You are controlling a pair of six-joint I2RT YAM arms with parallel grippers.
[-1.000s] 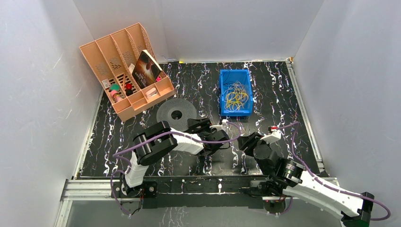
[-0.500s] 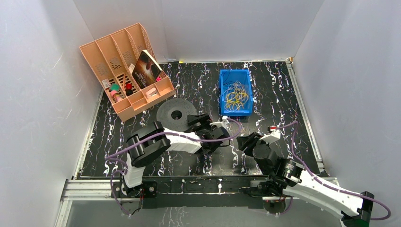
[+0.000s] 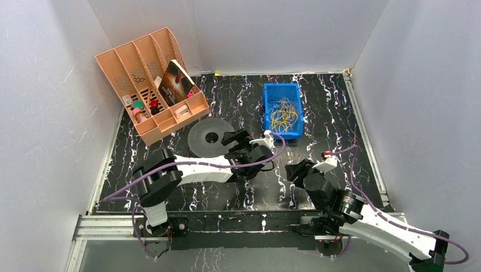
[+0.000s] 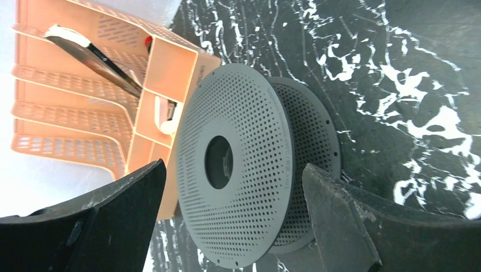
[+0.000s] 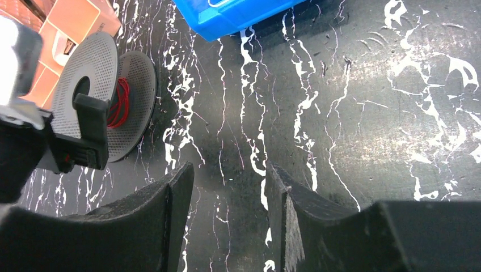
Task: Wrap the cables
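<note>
A dark grey perforated spool lies on the mat in front of the organizer. In the right wrist view red cable shows wound on its core, between the two discs. The left wrist view shows the spool close up, with the red cable hidden. My left gripper is open at the spool's near right edge, its fingers spread to either side of the discs. My right gripper is open and empty over bare mat, to the right of the spool.
A blue bin holding thin yellow wires stands behind the grippers, its corner in the right wrist view. An orange desk organizer with a book and small items stands at the back left, just behind the spool. White walls enclose the mat.
My left arm has risen, its gripper opening wider at the spool. The right arm has not moved.
</note>
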